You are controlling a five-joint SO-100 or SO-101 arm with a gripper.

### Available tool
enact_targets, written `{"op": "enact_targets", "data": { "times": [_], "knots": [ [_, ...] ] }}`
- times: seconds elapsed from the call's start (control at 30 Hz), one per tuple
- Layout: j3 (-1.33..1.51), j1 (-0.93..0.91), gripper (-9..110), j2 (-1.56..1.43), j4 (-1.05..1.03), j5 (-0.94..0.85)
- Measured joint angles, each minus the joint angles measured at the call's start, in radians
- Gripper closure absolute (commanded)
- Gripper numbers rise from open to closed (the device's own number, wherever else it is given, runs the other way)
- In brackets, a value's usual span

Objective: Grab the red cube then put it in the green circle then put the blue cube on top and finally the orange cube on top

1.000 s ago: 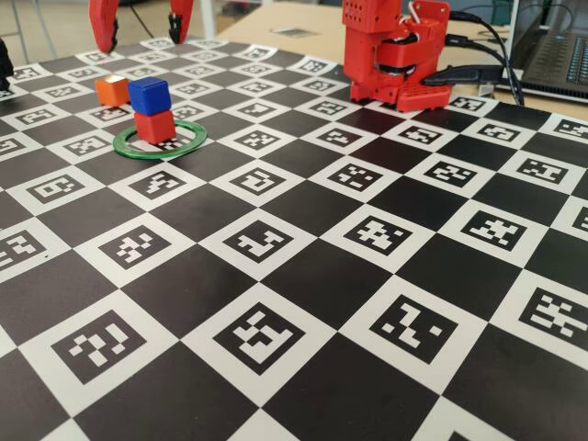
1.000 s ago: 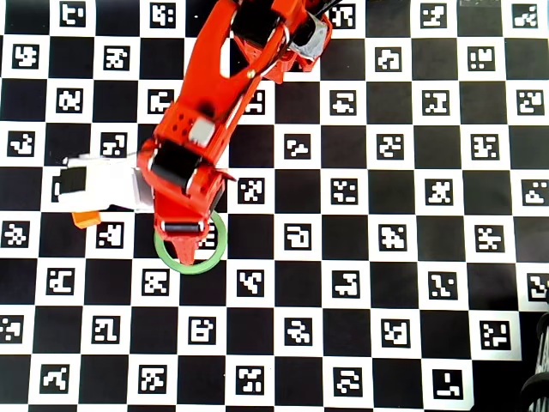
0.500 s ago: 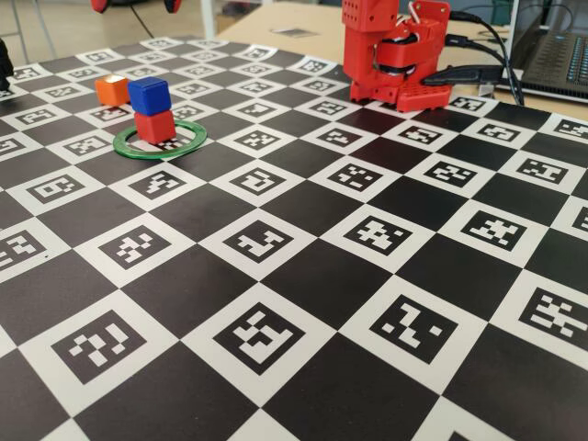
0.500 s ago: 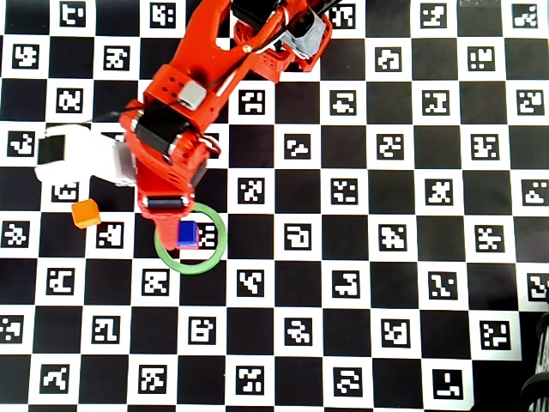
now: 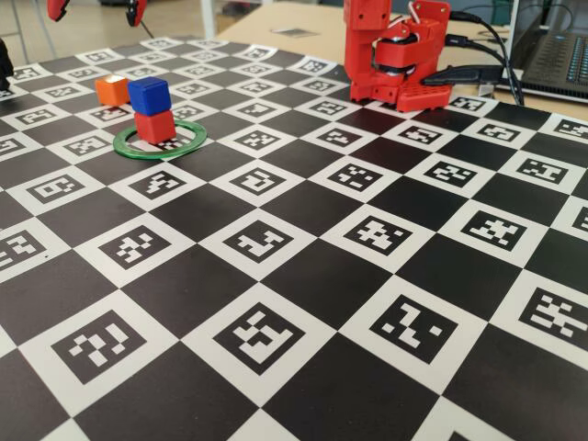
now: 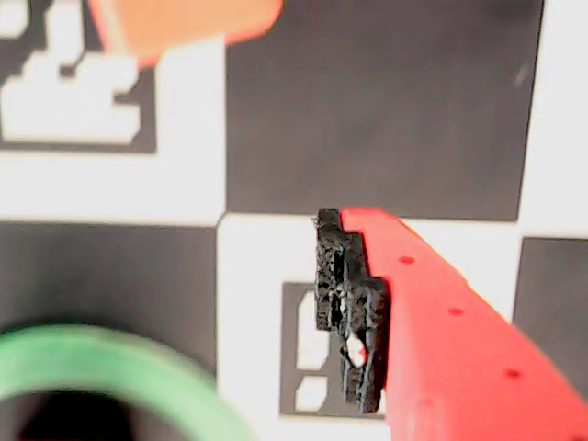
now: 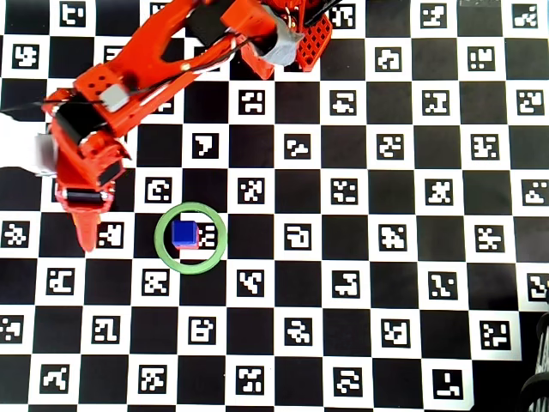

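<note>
Below the red two-finger gripper, spread open and empty, sits the small bright-orange cube, hidden from overhead by the arm. Off to its side, the deep-blue cube tops the matte red cube inside the thin green ring.

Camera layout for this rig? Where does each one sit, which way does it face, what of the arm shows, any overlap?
Fixed view: low at the board's edge, facing the arm's base; pincer tips show top left.
Wrist view: on the pincer, facing down at the board; one red finger shows, the orange cube at the top edge.
Overhead view: straight down; the whole arm shows, its pincer left of the green circle.
Shared: fixed and overhead views show the blue cube stacked inside the circle.
</note>
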State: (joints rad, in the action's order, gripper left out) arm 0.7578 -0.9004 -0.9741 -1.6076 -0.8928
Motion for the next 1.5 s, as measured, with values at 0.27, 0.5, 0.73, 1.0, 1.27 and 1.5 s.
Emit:
{"op": "enact_targets", "data": {
  "times": [0.27, 0.5, 0.73, 1.0, 1.27, 1.5],
  "knots": [
    [-0.095, -0.051, 53, 0.13, -0.034, -0.086],
    [-0.097, -0.051, 53, 0.144, -0.046, -0.109],
    [-0.097, -0.046, 53, 0.144, 0.006, -0.109],
    [-0.015, -0.046, 53, 0.146, 0.115, -0.123],
    [0.051, -0.046, 53, 0.146, 0.169, -0.13],
    [0.163, -0.046, 53, 0.153, 0.252, -0.13]
  ]
}}
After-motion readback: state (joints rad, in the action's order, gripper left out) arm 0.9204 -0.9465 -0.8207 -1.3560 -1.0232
